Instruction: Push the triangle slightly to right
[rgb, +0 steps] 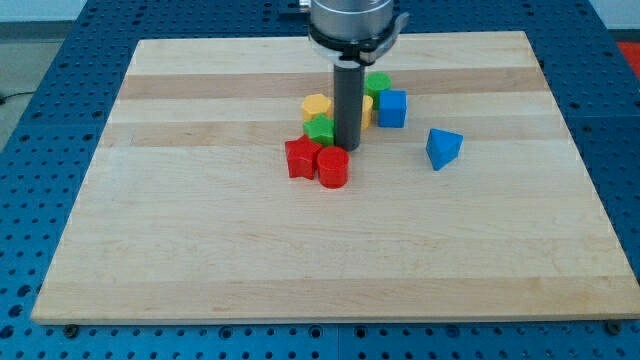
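The blue triangle lies alone on the wooden board, right of centre. My tip is at the lower end of the dark rod, well left of the triangle, in the middle of a cluster. It stands just above the red cylinder and right of the green block. The red star-shaped block touches the cylinder's left side. The yellow hexagon is at the view's upper left of the tip. The blue cube and a green cylinder are at its upper right. A yellow block is partly hidden behind the rod.
The arm's round mount hangs over the board's top edge. A blue perforated table surrounds the board on all sides.
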